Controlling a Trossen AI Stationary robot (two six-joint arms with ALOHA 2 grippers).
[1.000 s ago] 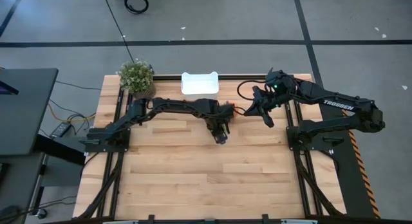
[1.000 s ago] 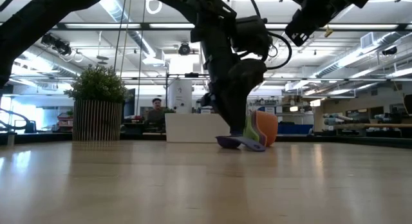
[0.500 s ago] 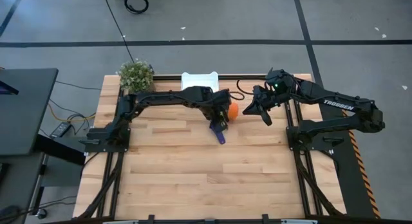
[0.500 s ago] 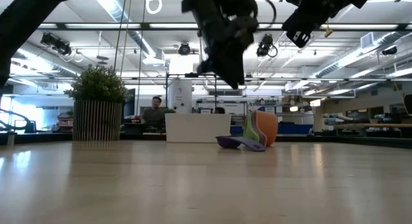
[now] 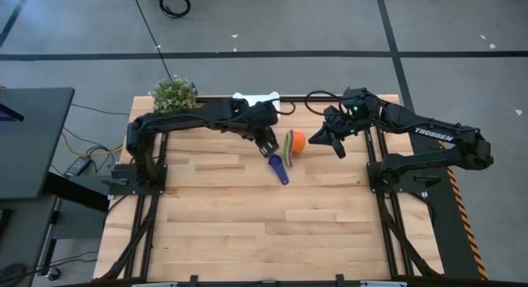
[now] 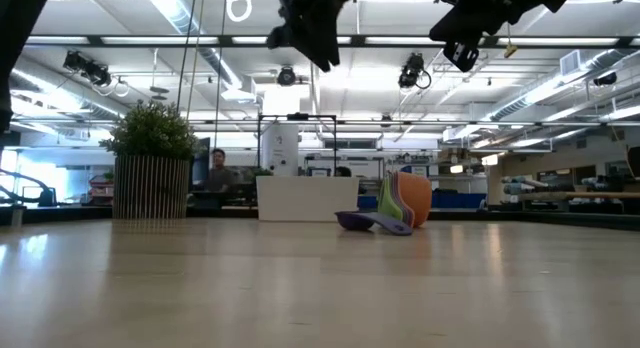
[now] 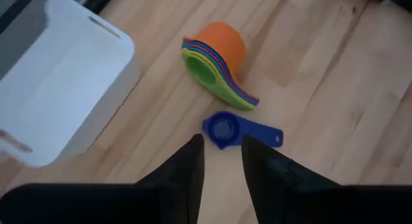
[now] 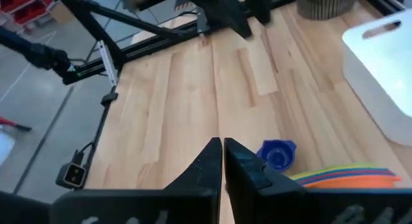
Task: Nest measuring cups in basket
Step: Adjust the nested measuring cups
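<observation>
On the butcher-block wood table [image 5: 247, 213], pale planks w/ visible grain, two dark arms reach in from either side. Left gripper [image 5: 266, 144] hangs raised above the back-centre of the table, just in front of the basket [image 5: 257, 97]; its fingers [image 7: 187, 169] stand a narrow gap apart w/ nothing between them. Right gripper [image 5: 318, 139] also hangs raised, just beside the cups on their right; fingers [image 8: 212, 161] pressed together, empty. Potted green plant [image 5: 174, 96], bushy, in a ribbed pot, sits at the back-left corner. Basket is white smooth plastic, rectangular w/ rounded corners & low walls, at the table's back edge, mostly hidden under the left arm in the high view; in the left wrist view it looks empty [image 7: 61, 82]. Nested stack of measuring cups [image 5: 294, 143] lies tipped on its side near the basket, orange bowl outermost, then yellow, green & other colour rims layered inside. Small blue cup [image 5: 279, 167], round bowl w/ short flat handle, lies flat & apart, just in front of the stack.
</observation>
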